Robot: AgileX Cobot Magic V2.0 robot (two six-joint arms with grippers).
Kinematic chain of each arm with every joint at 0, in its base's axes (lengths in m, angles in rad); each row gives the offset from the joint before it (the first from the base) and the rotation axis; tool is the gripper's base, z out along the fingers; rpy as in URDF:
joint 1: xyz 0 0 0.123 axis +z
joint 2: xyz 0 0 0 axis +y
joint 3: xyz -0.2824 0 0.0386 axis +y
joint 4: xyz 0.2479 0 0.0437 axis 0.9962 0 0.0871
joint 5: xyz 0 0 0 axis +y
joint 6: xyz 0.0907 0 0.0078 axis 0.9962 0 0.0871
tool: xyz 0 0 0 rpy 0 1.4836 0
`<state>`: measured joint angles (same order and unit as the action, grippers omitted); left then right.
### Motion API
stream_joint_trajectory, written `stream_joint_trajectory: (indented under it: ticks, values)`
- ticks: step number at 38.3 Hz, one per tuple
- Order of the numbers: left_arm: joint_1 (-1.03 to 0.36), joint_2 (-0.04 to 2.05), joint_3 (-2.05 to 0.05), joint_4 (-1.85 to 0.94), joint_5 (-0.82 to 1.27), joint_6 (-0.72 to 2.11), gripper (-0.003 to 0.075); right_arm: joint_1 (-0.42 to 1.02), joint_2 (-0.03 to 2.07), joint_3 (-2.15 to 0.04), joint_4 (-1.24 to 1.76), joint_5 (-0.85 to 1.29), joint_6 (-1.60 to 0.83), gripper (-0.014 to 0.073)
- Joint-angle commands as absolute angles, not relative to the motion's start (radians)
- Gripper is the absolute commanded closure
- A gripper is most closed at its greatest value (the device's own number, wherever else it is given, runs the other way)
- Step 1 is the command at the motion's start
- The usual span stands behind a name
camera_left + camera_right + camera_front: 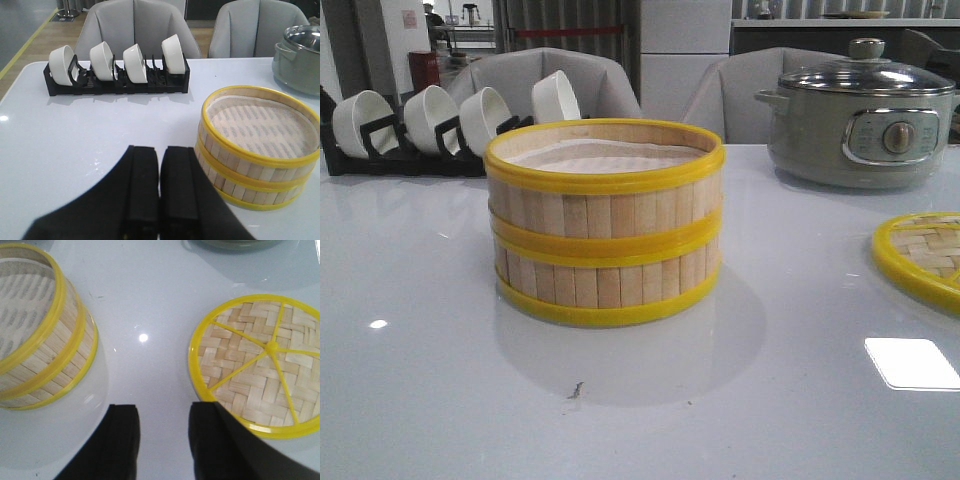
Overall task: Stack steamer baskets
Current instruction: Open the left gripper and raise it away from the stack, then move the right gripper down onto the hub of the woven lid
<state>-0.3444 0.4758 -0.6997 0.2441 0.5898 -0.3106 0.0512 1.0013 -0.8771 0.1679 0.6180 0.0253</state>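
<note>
Front view: two steamer baskets (605, 222) already stacked mid-table, upper ring seated squarely on lower, yellow rims touching, whitish liner (600, 158) visible inside top one; woven lid (924, 258) flat on table well apart to the right, not on the stack; bowl rack (430, 125) behind left, electric pot (861, 112) behind right; no arm visible here. Left wrist view: left gripper (159, 185) fingers pressed together, holding nothing, near the stack but apart from it. Right wrist view: right gripper (162, 440) parted moderately, empty, hovering between stack and lid. Handling, judged: baskets likely light, stiff but thin-walled, slats crushable under hard squeeze; plastic-looking rims probably slick; best hold across the rim wall, one finger inside and one outside, gentle force; stacking looks essentially done.
</note>
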Motion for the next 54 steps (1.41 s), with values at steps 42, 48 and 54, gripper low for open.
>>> stream_joint_trajectory:
  ticks: [42, 48, 54]
  values:
    - [-0.342, 0.479, -0.725, 0.247, 0.497, -0.32, 0.0634, 0.053, 1.019, -0.917, 0.171, 0.626, 0.021, 0.0521]
    - [-0.342, 0.479, -0.725, 0.247, 0.495, -0.32, 0.0634, 0.053, 1.026, -0.917, 0.171, 0.636, 0.016, 0.0347]
    - [-0.342, 0.479, -0.725, 0.247, 0.495, -0.32, 0.0634, 0.053, 1.035, -0.917, 0.171, 0.631, 0.016, 0.0295]
